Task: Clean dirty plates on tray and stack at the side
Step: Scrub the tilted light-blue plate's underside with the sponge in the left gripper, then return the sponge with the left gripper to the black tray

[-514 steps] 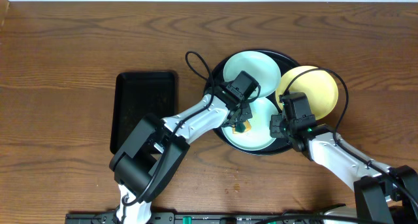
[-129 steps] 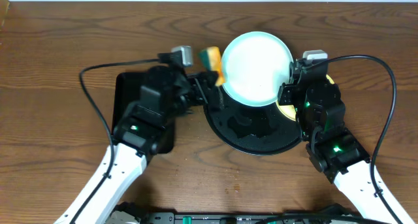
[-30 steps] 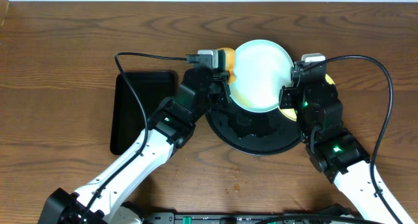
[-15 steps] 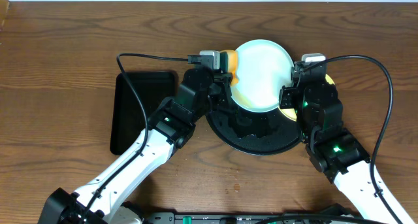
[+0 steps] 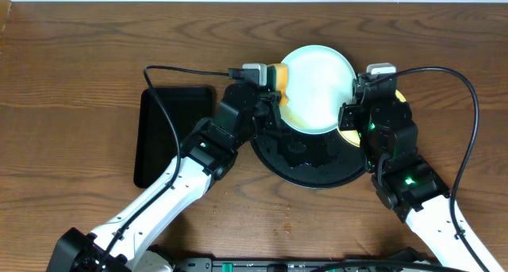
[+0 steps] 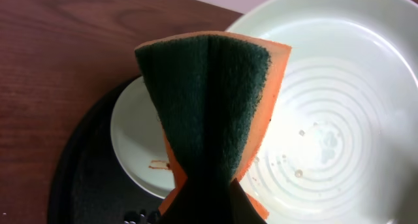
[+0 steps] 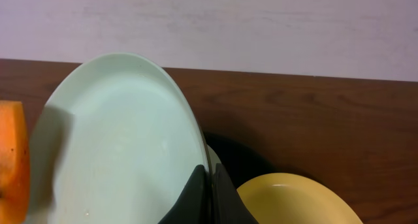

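Observation:
My right gripper (image 7: 210, 185) is shut on the rim of a pale blue-white plate (image 5: 317, 90), holding it raised and tilted over the round black tray (image 5: 309, 165). My left gripper (image 5: 266, 82) is shut on an orange sponge with a green scouring face (image 6: 209, 106), which touches the plate's left edge. The held plate (image 6: 339, 106) shows small specks on its ridged surface. A second pale plate (image 6: 140, 145) with a brown smear lies in the tray (image 6: 85, 191) below. The pale yellow plate (image 7: 300, 198) sits at the tray's right, mostly hidden overhead (image 5: 399, 98).
A smaller rectangular black tray (image 5: 171, 133) lies on the wooden table to the left of the round tray. Cables from both arms loop above the table. A pale wall runs along the table's far edge (image 7: 261, 21).
Over the last second the sponge has hardly moved against the held plate's left edge. Seventeen seconds ago all three plates lay in the tray; one is now lifted.

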